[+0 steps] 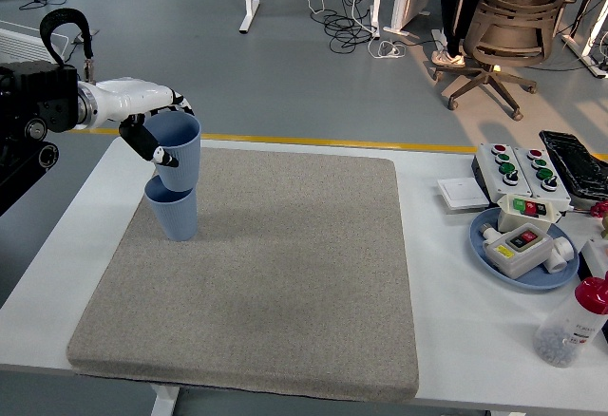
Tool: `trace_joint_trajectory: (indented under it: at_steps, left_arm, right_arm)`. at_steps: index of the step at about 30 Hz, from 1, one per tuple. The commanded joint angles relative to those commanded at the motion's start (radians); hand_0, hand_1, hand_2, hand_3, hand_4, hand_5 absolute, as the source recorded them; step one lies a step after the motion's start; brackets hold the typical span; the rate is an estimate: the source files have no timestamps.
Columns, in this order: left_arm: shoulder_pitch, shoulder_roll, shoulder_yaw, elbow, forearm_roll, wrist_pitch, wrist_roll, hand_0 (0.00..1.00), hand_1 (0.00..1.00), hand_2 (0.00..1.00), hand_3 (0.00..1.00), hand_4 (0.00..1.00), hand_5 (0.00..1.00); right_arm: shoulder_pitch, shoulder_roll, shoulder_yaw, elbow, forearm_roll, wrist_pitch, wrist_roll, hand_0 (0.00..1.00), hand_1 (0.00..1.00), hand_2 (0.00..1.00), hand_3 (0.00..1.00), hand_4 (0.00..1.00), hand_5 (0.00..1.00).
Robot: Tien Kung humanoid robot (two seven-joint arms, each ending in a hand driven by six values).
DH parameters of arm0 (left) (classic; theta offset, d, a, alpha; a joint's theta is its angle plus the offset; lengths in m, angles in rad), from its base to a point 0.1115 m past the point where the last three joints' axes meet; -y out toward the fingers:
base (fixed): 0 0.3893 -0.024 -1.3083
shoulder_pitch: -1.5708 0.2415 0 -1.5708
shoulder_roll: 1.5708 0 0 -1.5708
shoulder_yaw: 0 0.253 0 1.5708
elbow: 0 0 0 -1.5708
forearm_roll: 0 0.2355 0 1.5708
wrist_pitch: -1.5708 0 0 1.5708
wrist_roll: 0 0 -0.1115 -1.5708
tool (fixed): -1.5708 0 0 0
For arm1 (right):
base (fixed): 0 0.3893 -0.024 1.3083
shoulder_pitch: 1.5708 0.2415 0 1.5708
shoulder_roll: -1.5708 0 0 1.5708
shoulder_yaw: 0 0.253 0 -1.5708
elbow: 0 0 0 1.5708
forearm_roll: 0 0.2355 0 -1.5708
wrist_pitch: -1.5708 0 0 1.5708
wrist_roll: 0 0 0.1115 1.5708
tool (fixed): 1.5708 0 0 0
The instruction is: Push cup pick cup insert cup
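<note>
Matt plastic cups (177,155); rough felt mat (285,274)
</note>
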Motion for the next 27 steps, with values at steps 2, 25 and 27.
trace_joint_trajectory:
  at_steps: [2,25,27]
  left_arm:
    - [0.001,0.000,0.000,0.008,-0.004,0.004,-0.002,0.449,0.556,0.591,0.507,0.547,0.114]
    - [0.029,-0.004,0.029,0.071,-0.043,0.062,-0.023,0.354,0.592,0.716,0.596,0.787,0.299]
    - [0.034,-0.006,0.035,0.081,-0.046,0.069,-0.027,0.354,0.592,0.716,0.596,0.787,0.299]
  right_arm:
    - [0.001,0.000,0.001,0.000,-0.001,0.000,0.000,0.669,0.613,0.625,0.579,0.137,0.476]
    - [0.006,0.000,0.002,-0.001,-0.003,0.000,-0.001,0.670,0.613,0.624,0.579,0.137,0.475]
    - [0.005,0.000,0.003,0.000,-0.006,0.001,-0.002,0.670,0.613,0.624,0.579,0.137,0.475]
